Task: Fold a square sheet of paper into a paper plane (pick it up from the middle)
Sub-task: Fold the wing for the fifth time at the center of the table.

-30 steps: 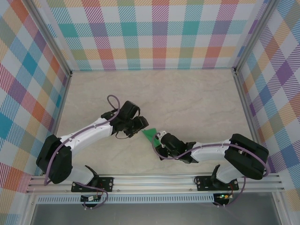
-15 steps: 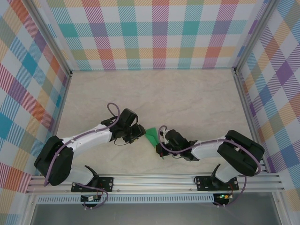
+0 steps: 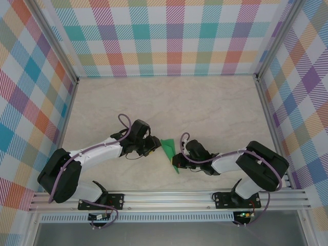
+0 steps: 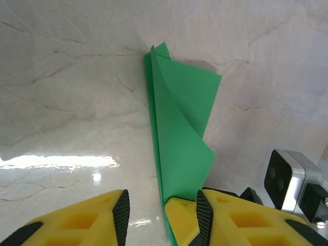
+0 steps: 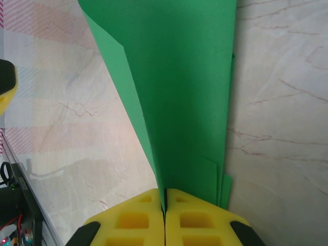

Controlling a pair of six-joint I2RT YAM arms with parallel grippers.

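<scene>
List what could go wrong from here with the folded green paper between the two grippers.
1. The right gripper is shut on one end of the green paper, whose layers flare apart, so the crease may spring open or shift.
2. The left gripper stands open with the paper clear of its fingers. Closing on the paper may crumple it rather than pinch it flat.
3. The two grippers sit close together and may bump.

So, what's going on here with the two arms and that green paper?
Two robot arms are working a folded sheet of thin bright green paper in the middle of the pale marbled table. The right gripper is shut on one end of it. The left gripper is open, with the paper's other end beyond its yellow fingers. The top flap curls up; no finished plane yet.
</scene>
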